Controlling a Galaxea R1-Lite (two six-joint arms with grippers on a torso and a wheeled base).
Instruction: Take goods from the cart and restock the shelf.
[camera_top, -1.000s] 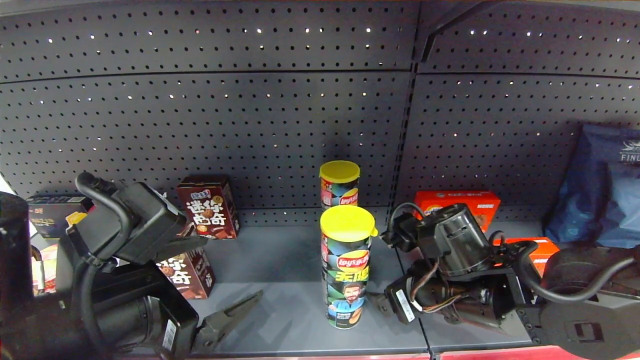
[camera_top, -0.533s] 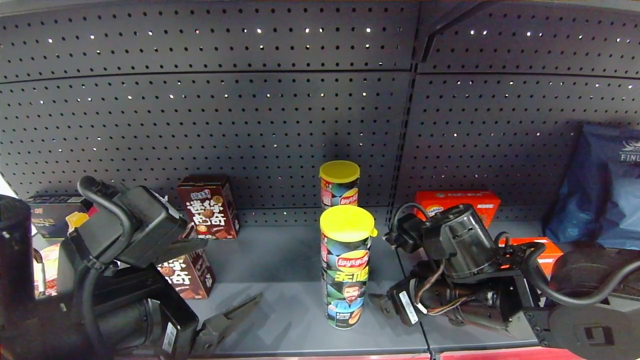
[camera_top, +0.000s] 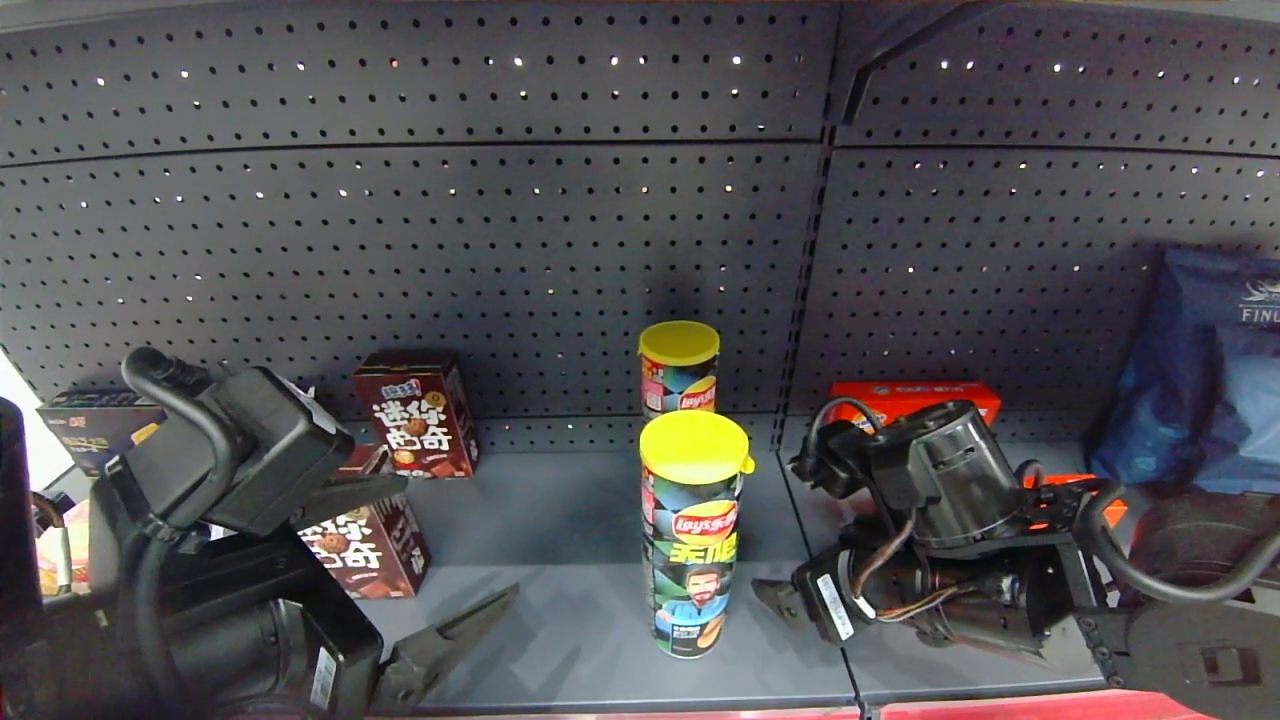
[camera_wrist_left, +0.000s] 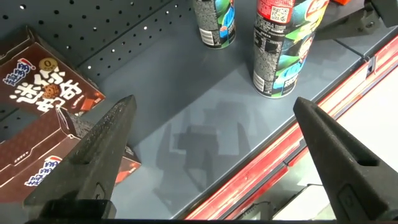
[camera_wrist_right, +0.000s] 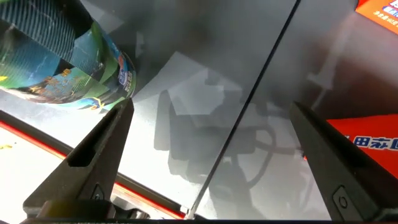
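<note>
Two chip cans with yellow lids stand upright on the grey shelf (camera_top: 570, 520), the front can (camera_top: 692, 535) before the back can (camera_top: 679, 368). My right gripper (camera_top: 778, 603) lies low on the shelf just right of the front can, open and empty; the right wrist view has its fingers spread (camera_wrist_right: 211, 165) with that can (camera_wrist_right: 68, 68) off to one side. My left gripper (camera_wrist_left: 211, 155) is open and empty at the shelf's front left, one finger (camera_top: 465, 625) pointing toward the front can (camera_wrist_left: 283, 46). Both cans stand free.
Two brown cookie boxes (camera_top: 415, 412) (camera_top: 365, 545) stand left of the cans, close to my left arm. Orange boxes (camera_top: 915, 398) and a blue bag (camera_top: 1215, 375) sit at the right. A red strip (camera_wrist_left: 292, 155) edges the shelf front. A perforated back panel (camera_top: 500, 250) closes the rear.
My right arm has slid to the right, away from the front can. My left arm has shifted slightly left. The cans have not moved.
</note>
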